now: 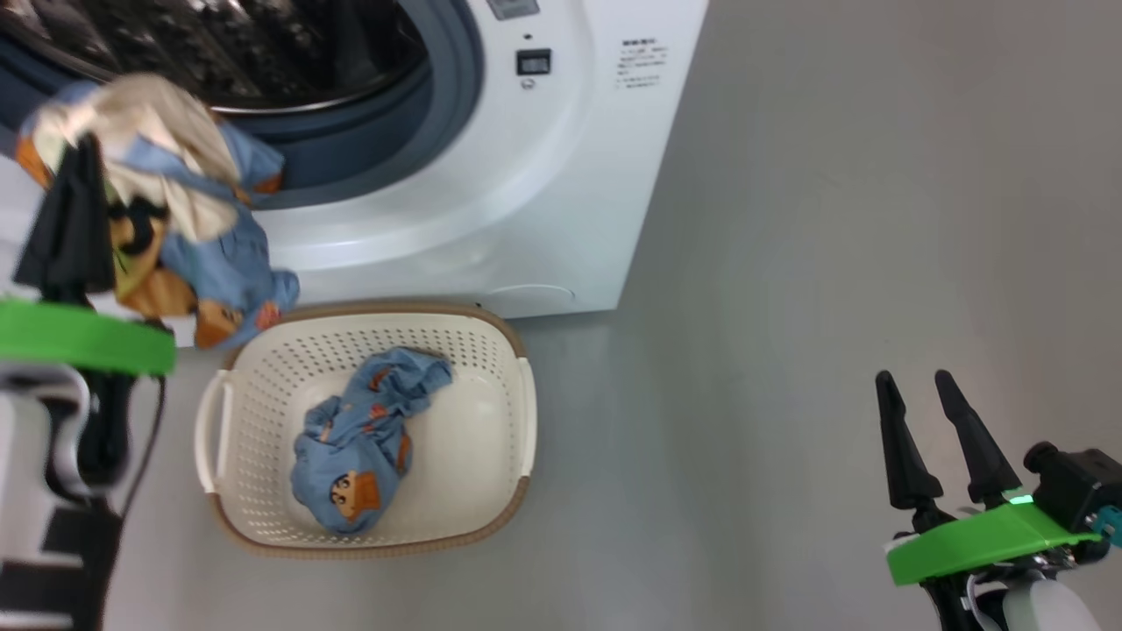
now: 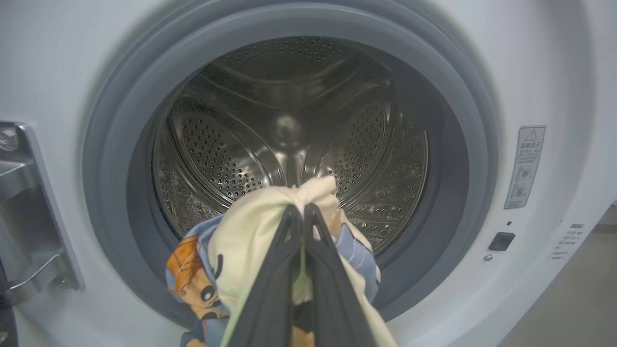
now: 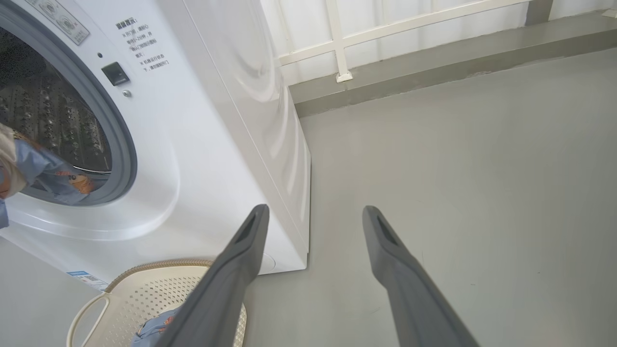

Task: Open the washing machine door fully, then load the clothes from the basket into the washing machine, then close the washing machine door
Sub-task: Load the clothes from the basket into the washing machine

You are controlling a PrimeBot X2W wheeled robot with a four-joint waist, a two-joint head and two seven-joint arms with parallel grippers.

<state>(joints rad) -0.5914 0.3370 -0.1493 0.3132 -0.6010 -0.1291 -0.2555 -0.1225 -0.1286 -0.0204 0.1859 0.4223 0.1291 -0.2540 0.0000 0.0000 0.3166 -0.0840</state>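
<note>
Our left end effector [image 2: 302, 211], clamped tight on the soft cream-and-blue printed garment [image 2: 250, 226], hangs before the big white washing machine's [image 2: 530, 72] mouth. If we release early, dangling folds could snag its grey-blue rubber ring [image 2: 111, 154] or drop outside. Our right end effector [image 1: 913, 379] stands spread wide, holding nothing.

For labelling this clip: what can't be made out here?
- Head view: the held clothes and left gripper are motion-blurred.
- Left wrist view: the metal hinge is cut off by the left edge.
- Right wrist view: the basket is cut by the bottom edge and a finger of the right gripper.
- Warning label text: too small.
</note>
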